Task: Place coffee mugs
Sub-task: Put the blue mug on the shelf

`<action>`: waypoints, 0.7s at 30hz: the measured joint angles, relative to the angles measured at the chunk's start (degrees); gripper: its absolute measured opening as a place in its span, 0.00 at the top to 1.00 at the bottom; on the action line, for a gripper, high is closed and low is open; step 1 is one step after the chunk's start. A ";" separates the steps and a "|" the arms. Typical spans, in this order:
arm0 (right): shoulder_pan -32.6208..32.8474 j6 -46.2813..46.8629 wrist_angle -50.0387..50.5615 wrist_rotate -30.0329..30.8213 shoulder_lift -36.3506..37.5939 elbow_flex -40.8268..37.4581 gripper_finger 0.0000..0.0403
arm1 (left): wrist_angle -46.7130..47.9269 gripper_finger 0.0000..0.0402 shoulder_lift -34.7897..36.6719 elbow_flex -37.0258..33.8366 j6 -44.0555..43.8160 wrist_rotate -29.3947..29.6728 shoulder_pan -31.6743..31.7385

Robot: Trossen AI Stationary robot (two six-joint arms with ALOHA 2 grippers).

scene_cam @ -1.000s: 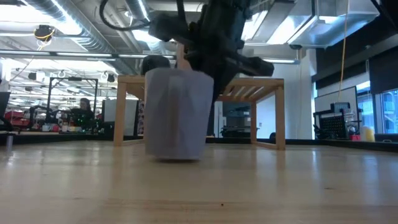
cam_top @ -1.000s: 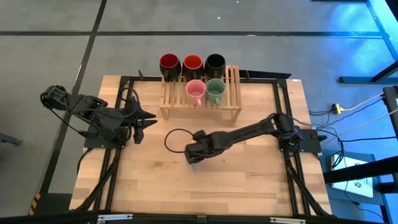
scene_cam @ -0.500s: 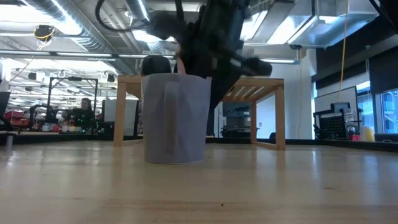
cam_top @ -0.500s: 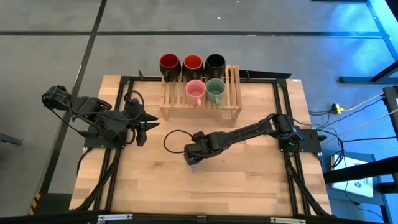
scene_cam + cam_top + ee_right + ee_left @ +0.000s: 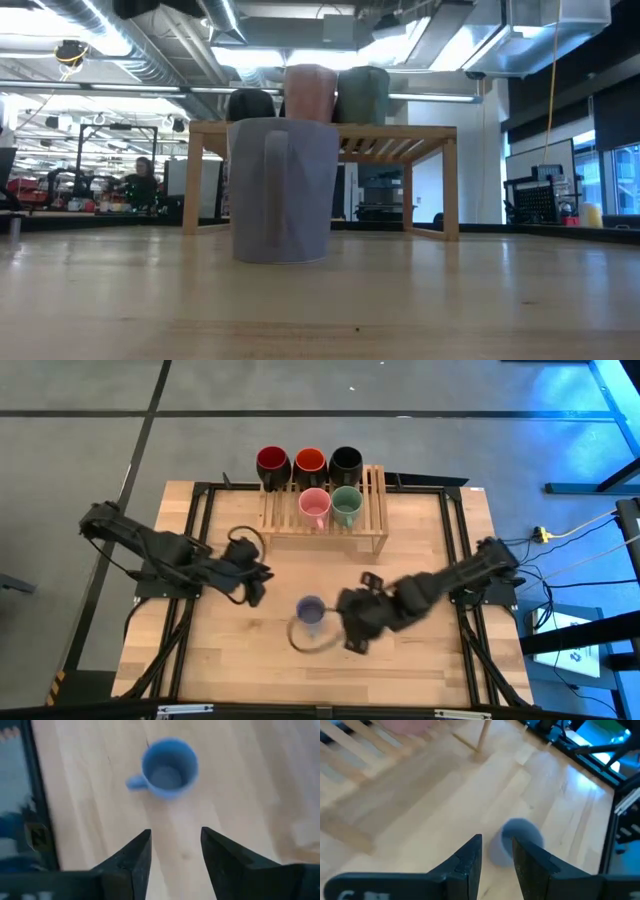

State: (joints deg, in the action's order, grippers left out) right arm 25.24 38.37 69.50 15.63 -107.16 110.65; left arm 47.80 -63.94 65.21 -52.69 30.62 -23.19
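Since half a second ago the right claw has let go of the lavender-blue mug and drawn back toward the right side of the tabletop; it now sits just beside the mug, apart from it, fingers spread with bare wood between them. Meanwhile the left claw has moved a little lower and closer to the mug from the left, its fingers parted by a narrow gap and holding nothing.

That mug stands upright, alone near the middle of the tabletop, open wood on its near side and between it and the slatted wooden rack. A dark cable loop hangs from the right arm, well above the mug and not touching it.

At the far edge, the pink mug and green mug sit on the rack side by side. Behind them, at the rack's far rim, stand the dark red mug, red-orange mug and black mug in a row.

From table height, the lavender-blue mug covers part of the rack's left half, and only the dark red, pink and green mugs peek above it. Both arms are almost wholly out of that view. The left wrist view is blurred, so the mug shows there only as a soft blue shape.
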 joint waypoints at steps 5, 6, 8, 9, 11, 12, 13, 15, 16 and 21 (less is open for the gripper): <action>6.62 2.49 4.98 8.08 6.44 -7.47 0.63 | -9.61 0.77 -8.24 2.03 -2.95 -0.39 0.18; 7.51 3.64 5.18 8.93 8.10 -9.72 0.63 | -9.85 0.78 -10.27 3.16 -3.40 -1.13 0.25; 8.98 6.55 4.95 9.34 11.68 -15.10 0.63 | -9.50 0.79 -14.63 6.31 -4.76 -3.93 1.01; 9.64 8.05 4.63 9.34 13.38 -17.87 0.63 | -8.61 0.80 -16.65 7.85 -5.59 -5.48 1.26; 11.06 11.07 2.97 9.41 17.07 -23.73 0.63 | -5.82 0.81 -20.45 11.44 -7.36 -7.94 1.84; 11.85 12.71 2.65 9.42 18.92 -26.55 0.63 | -4.57 0.81 -22.20 13.19 -8.37 -9.22 2.17; 12.47 14.34 1.87 9.41 20.66 -29.42 0.63 | -2.41 0.82 -23.85 14.64 -9.30 -10.70 2.59; 13.44 17.72 -0.69 9.28 23.82 -34.86 0.63 | 1.33 0.82 -27.02 16.57 -10.84 -13.81 3.55; 13.86 19.39 -1.53 9.13 25.14 -37.37 0.63 | 1.65 0.82 -28.34 16.93 -11.16 -15.38 4.05; 14.64 24.58 -8.05 5.39 29.58 -46.66 0.63 | 1.49 0.81 -32.89 17.31 -10.97 -21.02 6.41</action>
State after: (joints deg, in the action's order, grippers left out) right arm 39.88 62.94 61.45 21.02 -77.58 63.99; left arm 49.29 -96.83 82.52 -63.66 9.61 -16.78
